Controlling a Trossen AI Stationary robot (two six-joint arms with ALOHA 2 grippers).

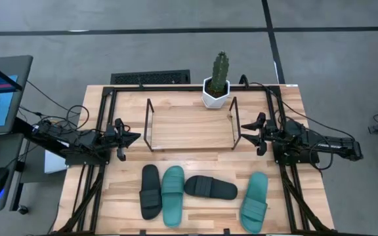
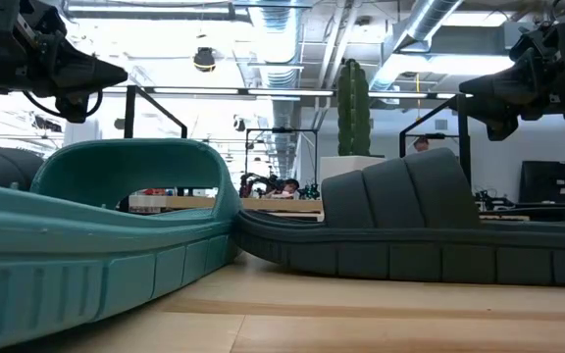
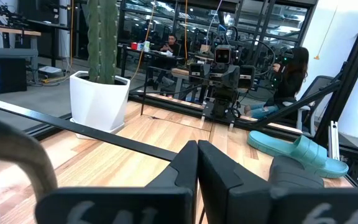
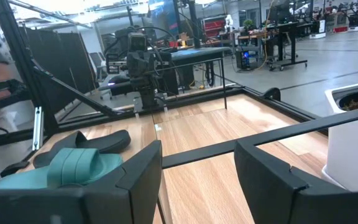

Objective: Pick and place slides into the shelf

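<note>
Four slides lie sole down on the table's near half: a black one (image 1: 149,191), a teal one (image 1: 172,195) beside it, a black one (image 1: 210,188) lying crosswise, and a teal one (image 1: 254,201) toward the right. The shelf (image 1: 191,126), a thin black rod frame, stands on the table's middle with nothing in it. My left gripper (image 1: 135,137) hovers shut just left of the shelf's left end. My right gripper (image 1: 244,133) hovers open just right of its right end. In the low view a teal slide (image 2: 96,235) and a black slide (image 2: 410,230) fill the foreground.
A cactus in a white pot (image 1: 216,86) stands behind the shelf at the far edge. The thick black rig frame (image 1: 100,124) runs along the table's sides. A keyboard (image 1: 151,78) lies beyond the far edge. People sit in the room behind (image 3: 288,78).
</note>
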